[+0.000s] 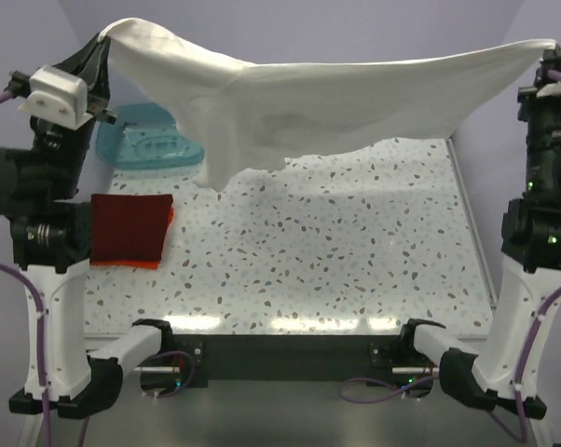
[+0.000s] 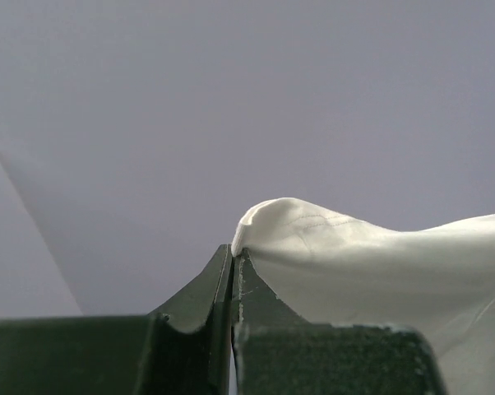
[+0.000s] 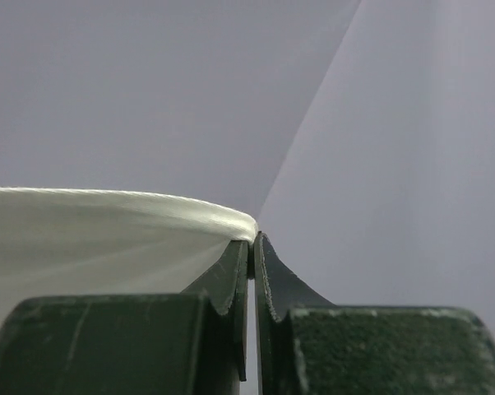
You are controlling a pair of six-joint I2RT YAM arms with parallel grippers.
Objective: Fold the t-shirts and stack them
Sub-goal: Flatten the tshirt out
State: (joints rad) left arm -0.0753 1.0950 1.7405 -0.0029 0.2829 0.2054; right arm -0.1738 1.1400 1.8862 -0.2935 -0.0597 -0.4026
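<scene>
Got a big cream-white short-sleeved soft cloth t-shirt (image 1: 327,102) strung up mid-air above the table, one end pinched in left gripper (image 2: 233,251), other in right gripper (image 3: 252,240). Both clenched tight on tiny bits of fabric.

Risk imo: could slip out w/ any extra pull & land crooked. Could also drag the saggy middle over the dark red folded rectangle shirt (image 1: 129,228) w/ thin orange edge (image 1: 159,264) under it, near translucent teal plastic tub (image 1: 150,144).

Limp, wrinkly cloth vs hard glossy speckled tabletop (image 1: 336,279).
</scene>
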